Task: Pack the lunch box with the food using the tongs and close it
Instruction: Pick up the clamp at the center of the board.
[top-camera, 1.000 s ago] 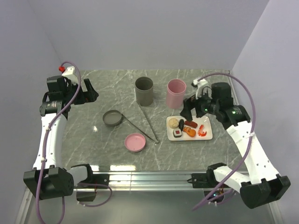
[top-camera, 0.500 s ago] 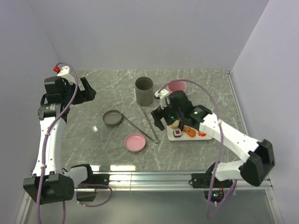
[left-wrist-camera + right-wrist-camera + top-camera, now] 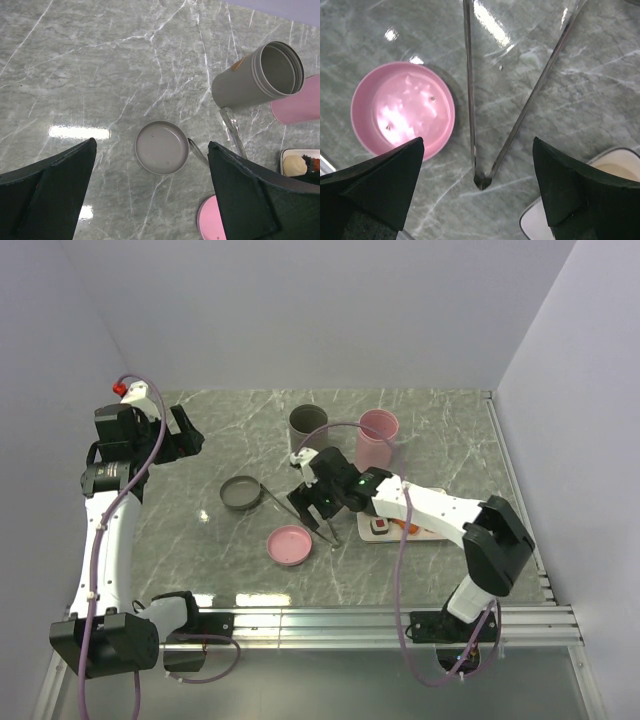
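Observation:
The tongs (image 3: 280, 506) lie flat on the marble in a narrow V, joint toward me. My right gripper (image 3: 318, 502) hovers open right above them; in the right wrist view the tongs (image 3: 470, 100) run between its fingers and the gripper (image 3: 477, 142) touches nothing. The lunch box stands behind as an open grey cylinder (image 3: 307, 425) and an open pink one (image 3: 378, 430). The food sits on a white tray (image 3: 385, 537), mostly hidden by my right arm; a sushi roll (image 3: 381, 527) shows. My left gripper (image 3: 190, 435) is raised at the far left, open and empty (image 3: 152, 144).
A grey lid (image 3: 241, 493) lies left of the tongs and a pink lid (image 3: 290, 544) lies in front of them, close to my right gripper. The tray's rim (image 3: 535, 217) is just right of the tongs' joint. Side walls close in the table.
My right arm has swung from the back right, across the tray, to above the tongs. The left arm has barely moved.

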Action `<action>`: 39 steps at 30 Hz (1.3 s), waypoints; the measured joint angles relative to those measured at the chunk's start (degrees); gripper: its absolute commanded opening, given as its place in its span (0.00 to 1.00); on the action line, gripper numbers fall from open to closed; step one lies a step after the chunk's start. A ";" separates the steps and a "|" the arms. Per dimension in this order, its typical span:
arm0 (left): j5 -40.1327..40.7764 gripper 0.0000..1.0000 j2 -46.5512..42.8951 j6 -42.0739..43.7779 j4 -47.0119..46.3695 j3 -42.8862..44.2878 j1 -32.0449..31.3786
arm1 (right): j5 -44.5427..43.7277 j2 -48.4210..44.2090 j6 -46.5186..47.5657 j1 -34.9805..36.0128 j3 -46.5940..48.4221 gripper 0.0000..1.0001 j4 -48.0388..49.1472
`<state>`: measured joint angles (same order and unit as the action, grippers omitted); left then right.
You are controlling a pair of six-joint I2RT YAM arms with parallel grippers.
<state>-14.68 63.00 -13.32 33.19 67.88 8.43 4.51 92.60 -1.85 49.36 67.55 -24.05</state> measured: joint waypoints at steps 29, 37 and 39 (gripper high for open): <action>0.00 1.00 0.26 -0.07 -0.83 -0.02 0.00 | -3.74 16.50 -0.20 0.55 10.60 0.99 -2.19; 0.00 0.99 0.26 -0.09 -0.85 -0.04 0.00 | -4.55 17.49 -0.20 0.55 10.60 0.99 -2.58; 0.00 0.99 0.26 -0.09 -0.85 -0.04 0.00 | -4.59 17.49 -0.22 0.55 10.60 1.00 -2.58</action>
<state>-14.68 63.26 -13.41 32.34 67.83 8.43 -0.08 110.08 -2.07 49.91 78.15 -26.63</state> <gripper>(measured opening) 0.995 0.994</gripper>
